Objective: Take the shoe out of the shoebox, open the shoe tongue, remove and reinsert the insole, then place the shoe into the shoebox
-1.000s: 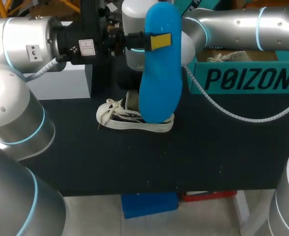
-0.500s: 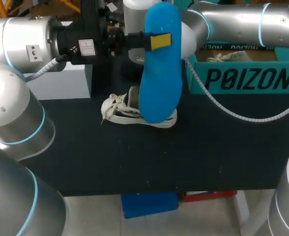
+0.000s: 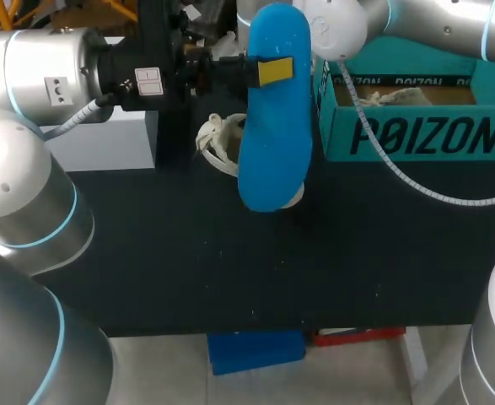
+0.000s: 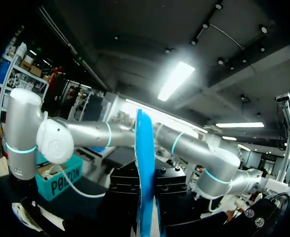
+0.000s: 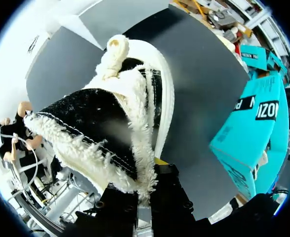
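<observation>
Two pincers: each one is closed on a thing, and both are held up over the black counter (image 3: 230,270).
Left pincer (image 3: 268,71): it comes in from the left side and is closed on the long flat blue insole (image 3: 272,126). One yellow tip presses on the near face of the insole, in its upper part. The other finger is hidden behind it.
Insole: it stands upright in the air, one rounded end up and the other down, above the counter. In the left wrist view it shows edge-on (image 4: 145,173).
Right pincer (image 5: 144,183): it is closed on the fleecy edge of the collar of the black shoe with white sole and pale fleece lining (image 5: 120,118).
Shoe: it hangs from the right pincer with its toe and laces pointing away from the pincer, toward the counter. I cannot tell if the toe touches the counter. In the head view most of the shoe (image 3: 217,139) is behind the insole.
Shoebox: the open teal cardboard shoebox (image 3: 416,135) stands on the far right part of the counter, just beside the insole.
Second shoe: a pale second shoe (image 3: 390,97) lies inside the shoebox.
</observation>
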`<state>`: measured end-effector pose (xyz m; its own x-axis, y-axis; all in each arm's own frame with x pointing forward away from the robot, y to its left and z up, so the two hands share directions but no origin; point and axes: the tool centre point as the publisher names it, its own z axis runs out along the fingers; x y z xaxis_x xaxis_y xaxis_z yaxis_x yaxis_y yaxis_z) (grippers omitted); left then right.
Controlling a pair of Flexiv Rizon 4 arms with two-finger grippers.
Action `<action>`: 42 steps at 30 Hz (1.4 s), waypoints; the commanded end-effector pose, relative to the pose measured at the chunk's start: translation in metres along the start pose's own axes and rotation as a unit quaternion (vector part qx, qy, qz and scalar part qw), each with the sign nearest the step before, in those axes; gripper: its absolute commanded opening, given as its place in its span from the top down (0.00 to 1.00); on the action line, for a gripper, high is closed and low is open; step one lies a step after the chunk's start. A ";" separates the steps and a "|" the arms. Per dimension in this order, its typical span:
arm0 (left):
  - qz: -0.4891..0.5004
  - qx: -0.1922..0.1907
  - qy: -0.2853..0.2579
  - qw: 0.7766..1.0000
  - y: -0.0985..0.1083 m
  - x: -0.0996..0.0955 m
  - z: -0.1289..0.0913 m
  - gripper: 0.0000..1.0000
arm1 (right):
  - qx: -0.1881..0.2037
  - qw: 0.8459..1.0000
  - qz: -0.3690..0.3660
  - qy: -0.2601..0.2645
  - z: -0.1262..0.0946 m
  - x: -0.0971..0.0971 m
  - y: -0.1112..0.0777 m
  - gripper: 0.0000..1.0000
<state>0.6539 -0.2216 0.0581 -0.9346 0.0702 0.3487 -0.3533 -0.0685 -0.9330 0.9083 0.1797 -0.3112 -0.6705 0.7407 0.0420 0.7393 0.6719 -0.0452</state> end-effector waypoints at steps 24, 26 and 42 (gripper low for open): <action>0.000 0.000 -0.002 1.000 0.002 0.001 0.001 1.00 | -0.039 0.928 0.370 -0.026 0.034 0.015 0.010 1.00; 0.000 0.000 -0.002 1.000 0.002 0.001 0.001 1.00 | -0.041 0.929 0.366 -0.025 0.036 0.017 0.012 1.00; 0.000 0.000 -0.002 1.000 0.002 0.001 0.001 1.00 | -0.039 0.925 0.378 -0.022 0.058 0.019 0.008 1.00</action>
<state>0.6538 -0.2216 0.0581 -0.9346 0.0702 0.3487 -0.3532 -0.0685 -0.9330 0.8997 0.1981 -0.3643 0.0364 0.9992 -0.0166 0.9990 -0.0359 0.0260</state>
